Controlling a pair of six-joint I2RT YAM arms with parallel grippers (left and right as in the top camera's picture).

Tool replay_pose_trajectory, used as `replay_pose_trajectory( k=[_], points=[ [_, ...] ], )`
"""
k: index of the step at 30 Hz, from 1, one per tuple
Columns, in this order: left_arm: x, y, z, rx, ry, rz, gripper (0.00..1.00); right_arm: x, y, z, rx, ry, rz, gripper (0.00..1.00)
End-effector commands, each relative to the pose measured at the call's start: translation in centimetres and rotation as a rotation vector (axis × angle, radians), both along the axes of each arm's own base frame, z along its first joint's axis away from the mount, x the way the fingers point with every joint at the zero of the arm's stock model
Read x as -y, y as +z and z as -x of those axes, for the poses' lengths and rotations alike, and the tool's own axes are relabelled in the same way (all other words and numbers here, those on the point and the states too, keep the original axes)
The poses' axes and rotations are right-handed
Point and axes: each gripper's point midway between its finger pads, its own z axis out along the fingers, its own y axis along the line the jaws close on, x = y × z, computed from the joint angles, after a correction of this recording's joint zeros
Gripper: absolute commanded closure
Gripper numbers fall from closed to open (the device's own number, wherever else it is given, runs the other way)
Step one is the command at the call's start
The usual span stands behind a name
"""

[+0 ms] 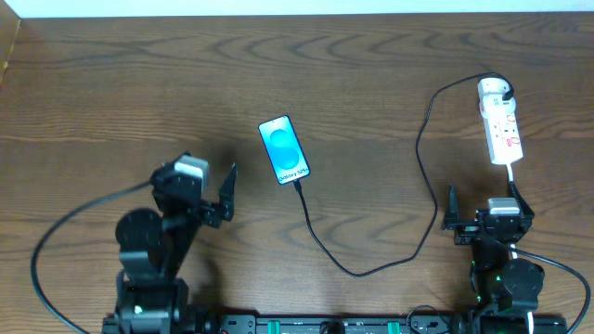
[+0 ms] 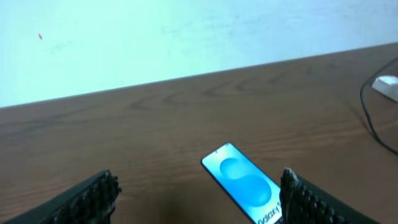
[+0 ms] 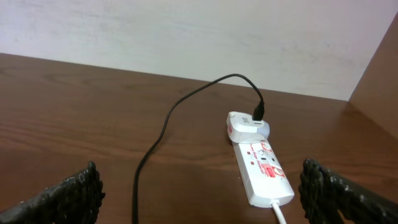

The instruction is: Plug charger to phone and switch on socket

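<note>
Both spread, touching nothing: left gripper (image 1: 221, 197) near phone (image 1: 284, 148), right gripper (image 1: 483, 200) near socket (image 1: 501, 130).

in the left wrist view the phone (image 2: 241, 182) loses its near end to the bottom edge, and its printed name is cut short beside a finger (image 2: 305, 202) of the left gripper (image 2: 199, 186). the socket (image 2: 388, 83) is only a white sliver at that picture's right edge. from overhead, the charger (image 1: 419, 148) tip at the phone is too small to tell if seated, and the socket's red switches too small to read. by the tabletop's right edge the white cord (image 1: 511, 173) slips under the right gripper (image 1: 484, 199).
</note>
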Motion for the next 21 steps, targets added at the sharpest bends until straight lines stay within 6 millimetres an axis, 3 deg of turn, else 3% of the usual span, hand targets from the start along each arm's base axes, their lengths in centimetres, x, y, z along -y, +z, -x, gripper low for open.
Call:
replay_pose_trajectory(
  k=[1, 21],
  points=[
    [0.1, -1.0, 0.9, 0.050, -0.010, -0.011, 0.15, -0.3, 0.0, 0.0, 0.001, 0.012, -0.015, 0.01],
    [-1.9, -6.9, 2.3, 0.135, 0.114, -0.035, 0.15, -0.3, 0.0, 0.0, 0.001, 0.012, -0.015, 0.01]
  ],
)
